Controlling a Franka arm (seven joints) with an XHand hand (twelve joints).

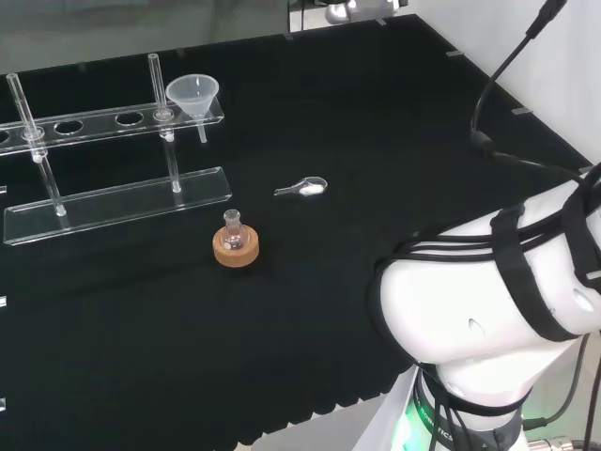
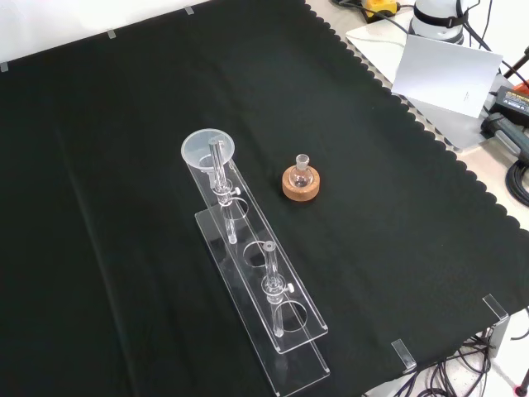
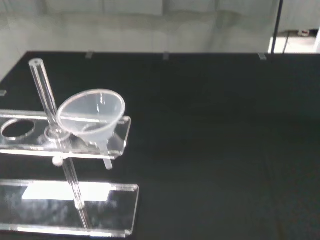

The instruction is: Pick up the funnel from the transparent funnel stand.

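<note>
1. One funnel (image 1: 193,97) sits in the end hole of the clear funnel stand (image 1: 113,197). Its wide mouth faces up and its thin stem hangs down through the top shelf.
2. In the head view the funnel is at the right end of the stand, far back on the left of the counter (image 1: 310,310). In the front view the funnel (image 2: 207,149) is at the far end of the stand (image 2: 273,331).
3. One stand is on the black cloth. It has a flat bottom plate, a top shelf with round holes, and two clear upright rods.
4. One small glass flask (image 1: 233,231) stands upright in one brown cork ring (image 1: 235,248). It is near the stand but not touching it. In the front view the flask (image 2: 302,169) and its ring (image 2: 301,185) are just to the right of the funnel.
5. The head view shows one small white scoop (image 1: 306,188) lying flat on the cloth, to the right of the flask and apart from it.
6. The head view also shows the big white arm (image 1: 488,310) at the lower right, wrapped in black cables.
7. The wrist view shows the funnel (image 3: 93,117) up close, leaning a little in its hole, with one clear rod (image 3: 55,130) right beside it.
8. I cannot tell if the hand is spread or closed.
</note>
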